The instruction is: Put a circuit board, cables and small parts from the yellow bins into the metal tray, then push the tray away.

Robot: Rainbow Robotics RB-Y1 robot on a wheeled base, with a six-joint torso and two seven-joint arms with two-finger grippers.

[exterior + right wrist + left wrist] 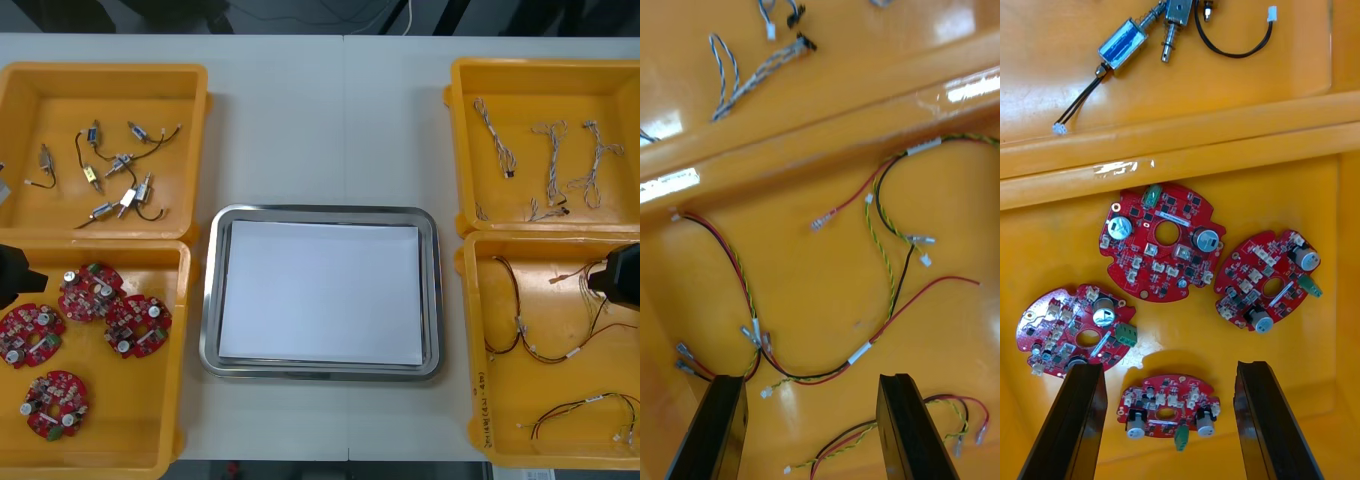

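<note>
Currently both pairs of jaws stand wide. The left gripper (1169,367) hovers over four red circuit boards (1161,244) in the left bin (150,420), at eight o'clock from the tray (206,300), with one board showing between its fingers. The right gripper (811,376) hovers over red and yellow cables (863,352) in the right bin (472,330), at the tray's four o'clock. The tray is white inside.

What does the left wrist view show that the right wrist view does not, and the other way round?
Left wrist, not right: four red circuit boards by the open left gripper, small metal parts in the bin beyond. Right wrist, not left: red and yellow cables by the open right gripper, twisted blue and white cables in the bin beyond. Both: yellow bins with a wall between.
</note>
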